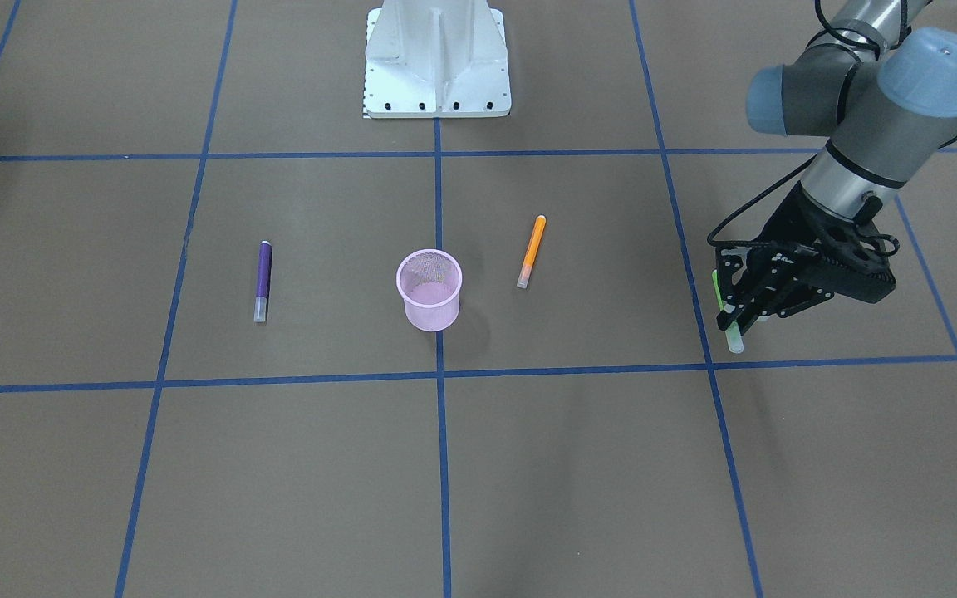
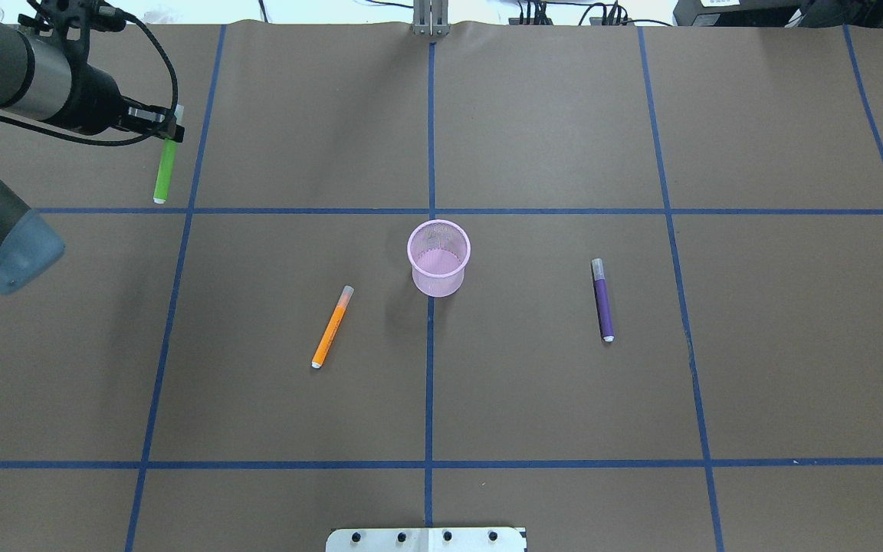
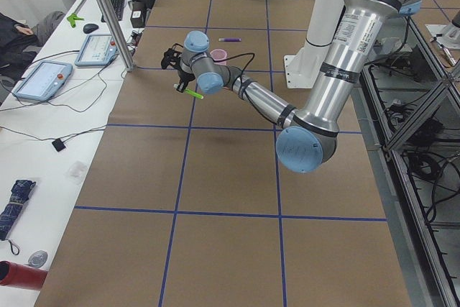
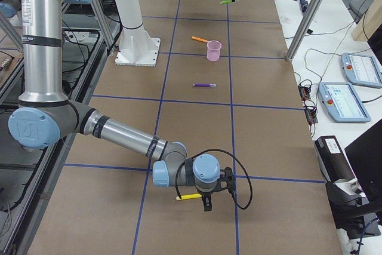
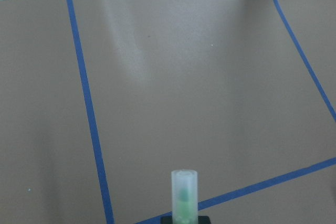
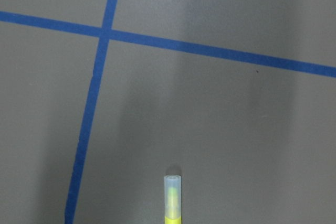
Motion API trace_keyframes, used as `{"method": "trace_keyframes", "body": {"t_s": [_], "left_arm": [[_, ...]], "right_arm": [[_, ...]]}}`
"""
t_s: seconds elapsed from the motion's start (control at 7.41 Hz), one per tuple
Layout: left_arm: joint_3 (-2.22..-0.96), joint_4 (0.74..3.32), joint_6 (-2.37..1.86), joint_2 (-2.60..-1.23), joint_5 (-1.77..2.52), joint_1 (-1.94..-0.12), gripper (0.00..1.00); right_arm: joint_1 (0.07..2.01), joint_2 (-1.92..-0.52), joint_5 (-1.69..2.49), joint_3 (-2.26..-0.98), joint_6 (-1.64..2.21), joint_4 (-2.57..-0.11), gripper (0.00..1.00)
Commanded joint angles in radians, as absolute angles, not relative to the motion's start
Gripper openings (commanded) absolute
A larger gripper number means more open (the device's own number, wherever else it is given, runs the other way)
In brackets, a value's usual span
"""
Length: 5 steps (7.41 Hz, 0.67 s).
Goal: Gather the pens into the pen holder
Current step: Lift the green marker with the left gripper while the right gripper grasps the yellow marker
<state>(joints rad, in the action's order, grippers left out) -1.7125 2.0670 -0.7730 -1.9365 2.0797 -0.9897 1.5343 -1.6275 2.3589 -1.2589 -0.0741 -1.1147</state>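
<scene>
The pink mesh pen holder (image 1: 429, 291) (image 2: 439, 259) stands upright at the table's middle. The orange pen (image 2: 332, 327) (image 1: 532, 251) lies to its left in the overhead view, the purple pen (image 2: 603, 300) (image 1: 262, 281) to its right. My left gripper (image 2: 169, 126) (image 1: 736, 311) is shut on the green pen (image 2: 165, 170) (image 5: 184, 195) at the far left, above the table. My right gripper (image 4: 206, 198) is over the table's right end with the yellow pen (image 4: 190, 196) (image 6: 172, 198) at its tip. It is open.
Brown paper with blue tape lines covers the table (image 2: 533, 138). The robot's white base (image 1: 437, 62) stands at the table's near edge. Tablets (image 4: 352, 97) and cables lie on a bench along the table's far side.
</scene>
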Motion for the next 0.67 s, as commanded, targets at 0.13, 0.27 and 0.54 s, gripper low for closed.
{"method": "trace_keyframes", "body": {"t_s": [0.13, 0.27, 0.54], "left_arm": [[-1.697, 2.068, -0.772, -1.948, 2.079, -0.989, 0.0], [-1.697, 2.068, -0.772, -1.948, 2.079, -0.989, 0.0], [-1.686, 2.068, -0.764, -1.948, 2.079, -0.989, 0.0]], "right_arm": [[1.477, -1.625, 2.356, -1.23, -0.072, -1.112, 1.0], [1.473, -1.624, 2.35, -1.224, -0.071, -1.112, 1.0], [1.463, -1.618, 2.35, -1.197, -0.071, -1.112, 1.0]]}}
